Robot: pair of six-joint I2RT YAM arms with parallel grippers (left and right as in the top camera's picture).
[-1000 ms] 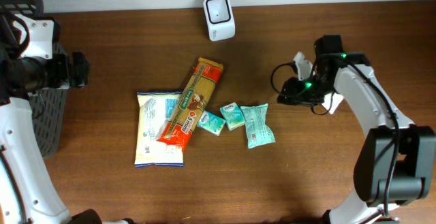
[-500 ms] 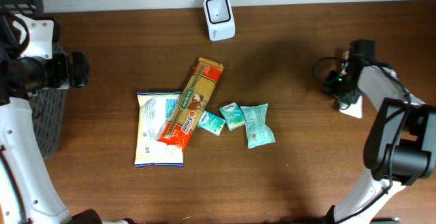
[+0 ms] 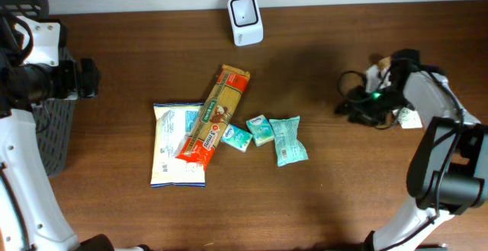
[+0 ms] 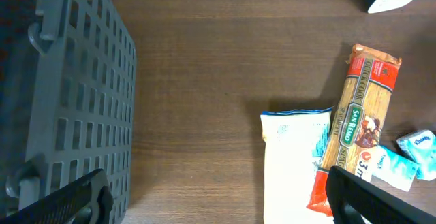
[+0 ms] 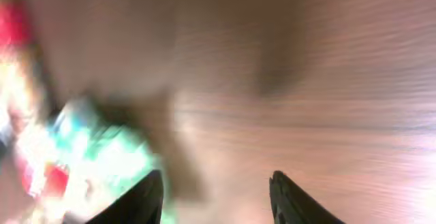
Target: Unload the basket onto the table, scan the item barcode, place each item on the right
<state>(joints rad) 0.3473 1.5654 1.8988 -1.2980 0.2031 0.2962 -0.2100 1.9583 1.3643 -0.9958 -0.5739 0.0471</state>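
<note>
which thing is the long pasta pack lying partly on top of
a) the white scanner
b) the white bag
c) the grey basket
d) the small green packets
b, since in the overhead view the pasta pack slants across the right edge of the white bag, with its lower end covering part of that bag.

The overhead view is bright and sharp, with soft shadows on the brown surface (image 3: 343, 182). The right wrist view is badly blurred; colours smear at its left.
</note>
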